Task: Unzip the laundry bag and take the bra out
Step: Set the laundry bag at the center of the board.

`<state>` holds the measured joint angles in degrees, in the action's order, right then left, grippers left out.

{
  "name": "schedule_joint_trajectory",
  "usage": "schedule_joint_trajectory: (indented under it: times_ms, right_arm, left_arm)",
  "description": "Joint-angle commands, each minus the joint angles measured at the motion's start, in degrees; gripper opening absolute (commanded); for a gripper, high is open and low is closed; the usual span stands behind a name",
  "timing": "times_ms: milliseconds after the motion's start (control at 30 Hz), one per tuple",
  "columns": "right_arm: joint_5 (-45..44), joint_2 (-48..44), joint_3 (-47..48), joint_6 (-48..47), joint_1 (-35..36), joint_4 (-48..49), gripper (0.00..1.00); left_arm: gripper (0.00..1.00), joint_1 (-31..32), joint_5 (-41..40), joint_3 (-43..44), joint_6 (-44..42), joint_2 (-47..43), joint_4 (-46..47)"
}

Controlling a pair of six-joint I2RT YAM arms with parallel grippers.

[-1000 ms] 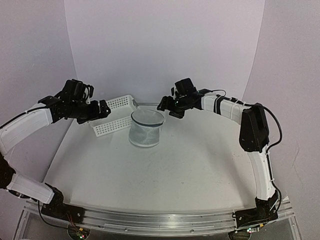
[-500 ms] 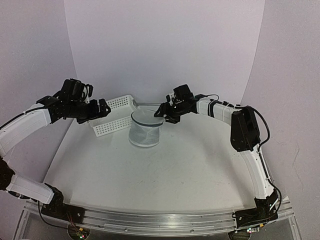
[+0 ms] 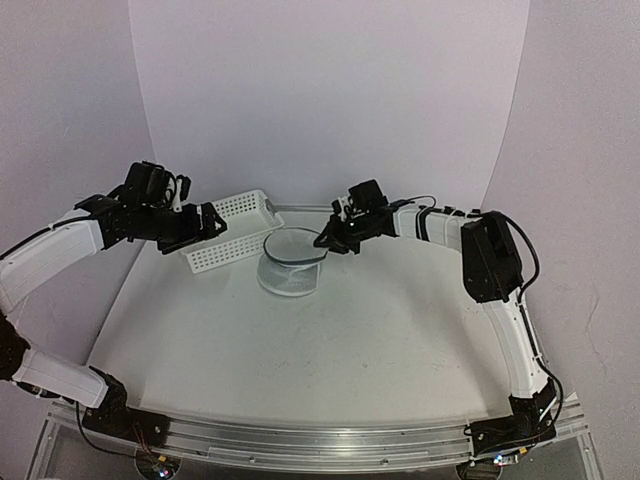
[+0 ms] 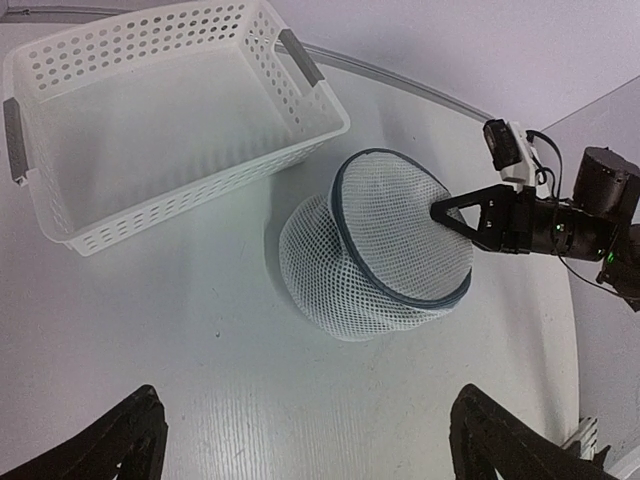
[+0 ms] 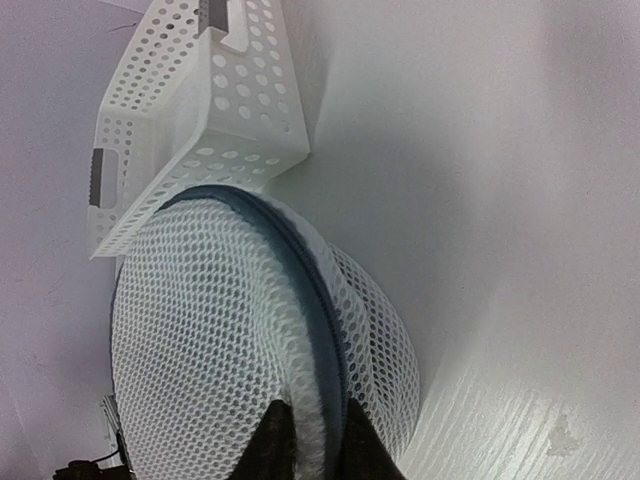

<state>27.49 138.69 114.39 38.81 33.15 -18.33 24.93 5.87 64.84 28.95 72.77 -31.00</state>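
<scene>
Pale walls close round a white table. On it the laundry bag sits just beside the basket, by the basket's right-hand corner. The bag is tipped. Its dark rim stands low on the side away from the basket and high on the side toward it, so the cylinder's axis leans away from the basket.

I cannot make out the bra through the mesh, nor a zipper pull.

My right gripper comes in from the side away from the basket, arm stretched nearly level. It is clenched on the lowered rim, one finger on each side of the dark band.

My left gripper hangs over the basket's left end, spread wide and carrying nothing. It is the nearer one to the lid's high side.

I judge the zip follows that rim, so the free left gripper would have to find the pull.
</scene>
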Motion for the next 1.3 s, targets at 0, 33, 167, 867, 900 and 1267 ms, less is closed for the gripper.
schedule_joint_trajectory:
  times_ms: [0,33,167,867,900,1267]
  right_arm:
    - [0.36,-7.44,-3.41,1.23,0.21,5.22,0.10]
    - [-0.08,-8.26,-4.46,1.45,0.29,5.75,0.07]
    - [-3.26,-12.78,-10.54,3.96,0.98,8.91,0.00]
    - [-26.27,-30.53,-36.05,23.23,10.68,25.48,0.00]
    - [-27.17,-31.28,-37.22,23.81,11.04,26.55,0.00]
    - [-29.29,-33.74,-42.73,27.75,13.39,31.79,0.00]
  left_arm:
    - [0.98,0.55,2.39,-0.38,1.20,-0.27,1.41]
    - [0.98,0.81,2.54,-0.42,1.46,-0.19,1.57]
    - [0.98,2.42,4.56,-1.58,3.68,0.32,3.43]
    - [0.98,7.06,16.80,-14.05,21.71,4.24,25.01]
    - [0.98,7.13,17.22,-14.61,22.24,4.49,25.78]
    - [0.95,8.94,22.90,-17.97,30.61,11.74,37.07]
